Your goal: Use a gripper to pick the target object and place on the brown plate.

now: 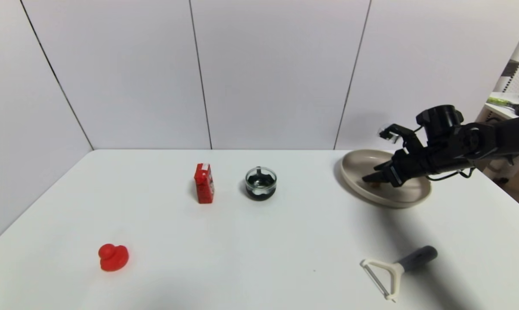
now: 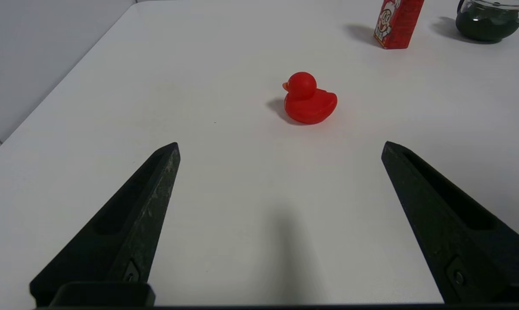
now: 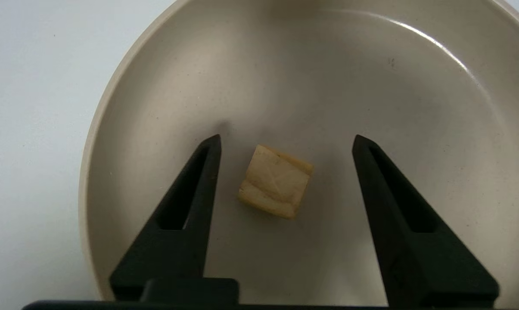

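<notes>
The small tan wooden cube lies on the floor of the brown plate, tilted, touching neither finger. My right gripper is open just above it, one finger on each side with gaps. In the head view the right gripper hangs over the plate at the table's far right, and the cube peeks out under the fingertips. My left gripper is open and empty over bare table, out of the head view.
A red duck sits near the front left, also in the left wrist view. A red carton and a small dark glass bowl stand mid-table. A peeler lies front right.
</notes>
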